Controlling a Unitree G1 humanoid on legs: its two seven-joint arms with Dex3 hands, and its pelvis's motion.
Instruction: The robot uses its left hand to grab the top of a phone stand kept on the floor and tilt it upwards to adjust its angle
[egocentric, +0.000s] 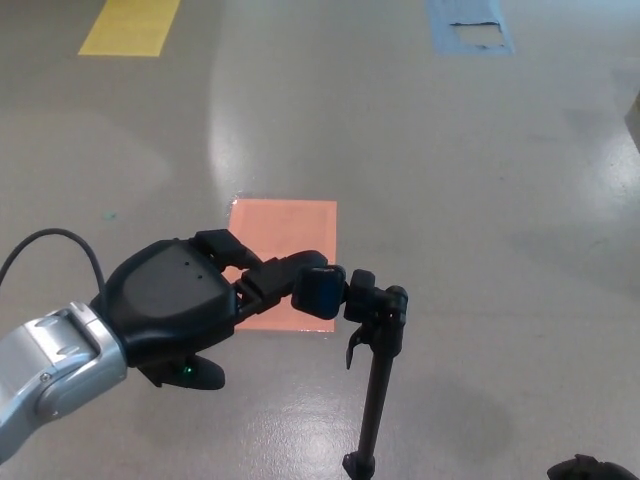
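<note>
The foot of the slim black phone stand is cut off by the lower picture edge. Contact between the black left robot hand and the stand's clamp head cannot be confirmed; the fingertips overlap it. The silver forearm is cropped at the left edge. Part of the salmon-pink floor patch is hidden behind the hand. A dark object at the lower right corner is cropped and cannot be identified.
</note>
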